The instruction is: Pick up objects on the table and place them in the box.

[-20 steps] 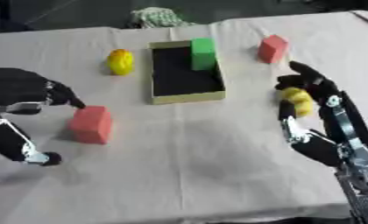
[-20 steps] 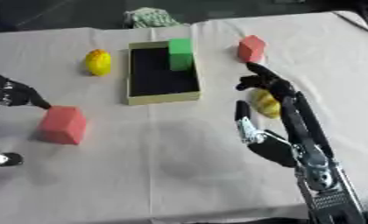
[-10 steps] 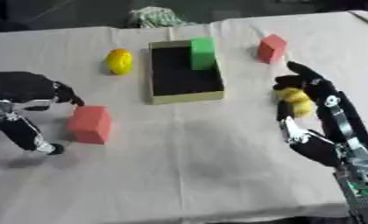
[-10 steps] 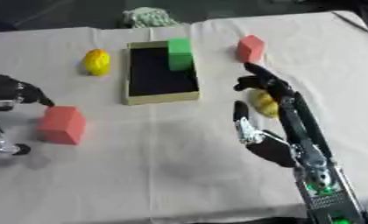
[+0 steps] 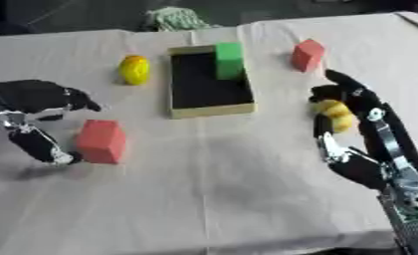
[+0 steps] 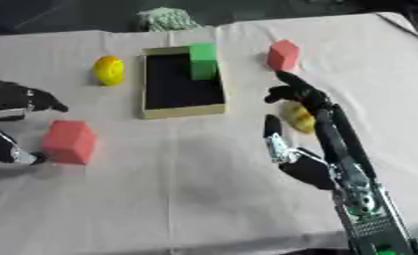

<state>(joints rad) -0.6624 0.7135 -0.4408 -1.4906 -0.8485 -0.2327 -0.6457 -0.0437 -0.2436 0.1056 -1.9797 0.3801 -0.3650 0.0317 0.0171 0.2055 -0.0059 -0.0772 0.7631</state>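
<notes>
A tan box with a black inside stands at the table's middle back, and a green block lies in its far right corner. On the left sits a red cube. My left hand is open beside it, its fingers arched above and left of the cube and its thumb down at the cube's lower left edge. On the right my open right hand hovers well above a yellow fruit-like object, fingers reaching past its far side. A second yellow object lies left of the box. A red block stands right of it.
A green and white crumpled cloth lies at the table's far edge behind the box. The white tablecloth spreads bare across the near half.
My left hand has moved right toward the red cube, bringing its thumb up to the cube's side. The right hand has barely shifted above the yellow object.
</notes>
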